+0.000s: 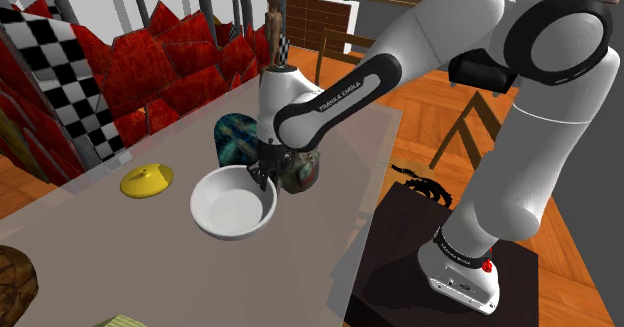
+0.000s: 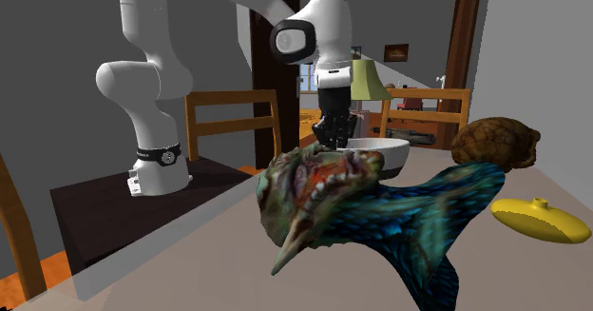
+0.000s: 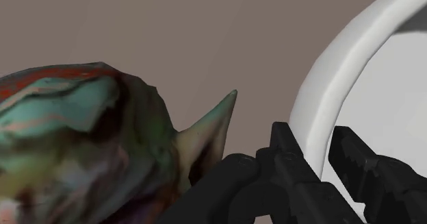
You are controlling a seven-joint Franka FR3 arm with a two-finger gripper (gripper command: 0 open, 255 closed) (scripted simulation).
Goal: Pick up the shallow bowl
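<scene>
The shallow white bowl (image 1: 233, 203) sits on the grey table (image 1: 110, 240), near its middle in the shoulder view. My black gripper (image 1: 262, 172) comes down on the bowl's rim on the side nearest the arm and is shut on it. In the wrist view the white rim (image 3: 316, 120) runs between the two fingers (image 3: 291, 157), one outside the wall and one inside. In the second exterior view the gripper (image 2: 334, 138) clasps the bowl (image 2: 385, 153) behind the figurine. I cannot tell whether the bowl's base touches the table.
A teal, red and blue beaked creature figurine (image 1: 302, 170) (image 2: 328, 190) (image 3: 82, 147) lies right beside the gripper. A yellow lid-shaped piece (image 1: 146, 180) and a brown lump (image 1: 15, 280) lie farther off. Wooden chairs (image 2: 228, 119) stand along the table's edge.
</scene>
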